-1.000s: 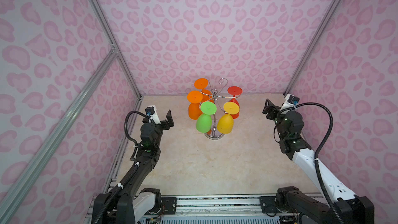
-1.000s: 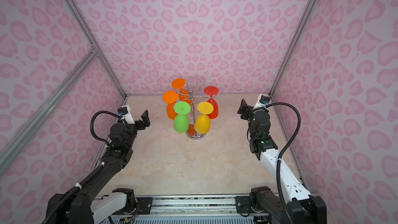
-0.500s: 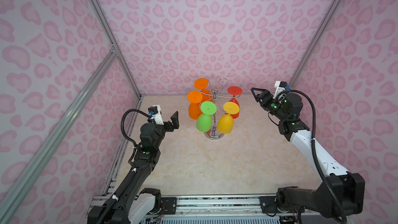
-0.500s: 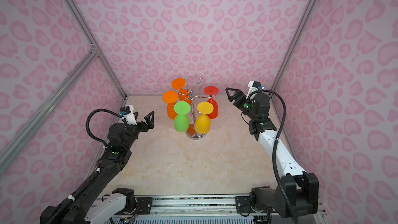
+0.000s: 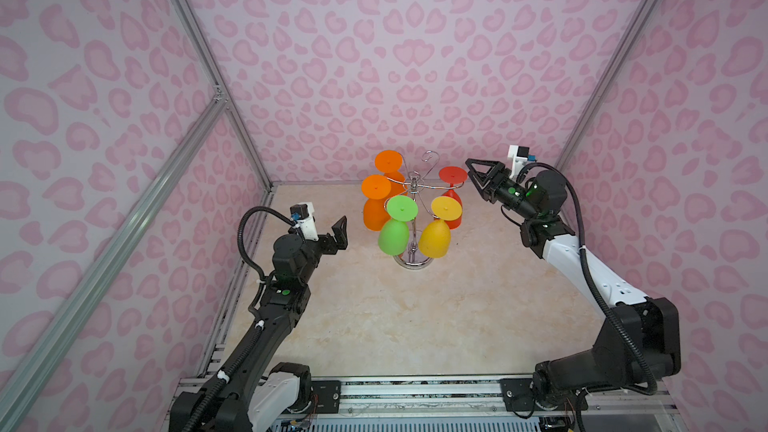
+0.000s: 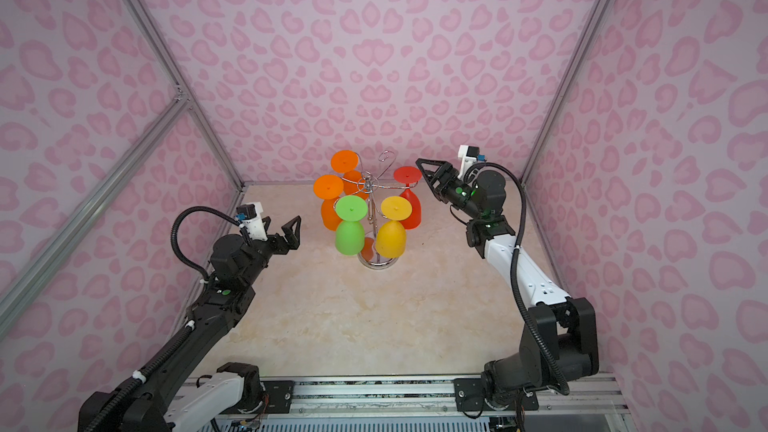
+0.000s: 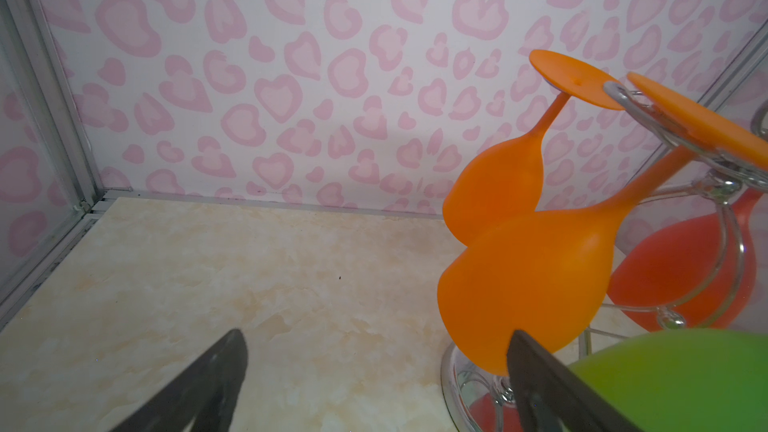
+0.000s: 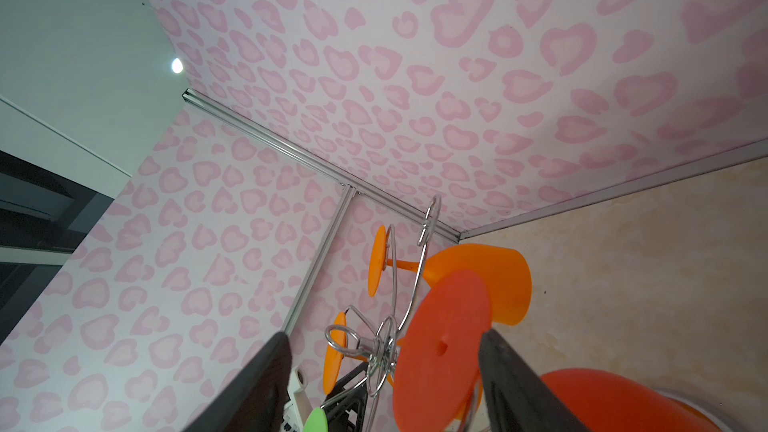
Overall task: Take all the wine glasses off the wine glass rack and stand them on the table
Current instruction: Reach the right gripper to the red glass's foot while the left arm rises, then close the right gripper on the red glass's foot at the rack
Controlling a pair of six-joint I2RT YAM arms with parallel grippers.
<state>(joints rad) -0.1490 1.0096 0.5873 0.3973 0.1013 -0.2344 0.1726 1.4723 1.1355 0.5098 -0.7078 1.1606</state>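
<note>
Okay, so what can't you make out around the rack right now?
Red glass bowl, right wrist view: cut off by the bottom edge.
Rack base, both top views: mostly behind the green glass and yellow glass.
Whether the right gripper touches the red glass's foot: too close to tell.

The easy room is the bare tabletop (image 5: pixel 415 317) in front of the wine glass rack (image 5: pixel 414 183), plus open strips on either side of it. The rack itself is crowded. The green glass (image 5: pixel 393 236) and yellow glass (image 5: pixel 435 238) hang at its front, the orange glasses (image 5: pixel 374 214) fill its left, and the red glass (image 5: pixel 452 174) hangs on its right, with only narrow gaps between bowls. Behind the rack the back wall (image 5: pixel 399 76) sits close. One curled arm (image 5: pixel 430 156) at the rack's back right hangs bare. The right pincer (image 5: pixel 471 168) sits just right of the rack beside the red glass's foot, jaws spread. The left pincer (image 5: pixel 338 230), also spread, is off the rack's left with clear air between.
</note>
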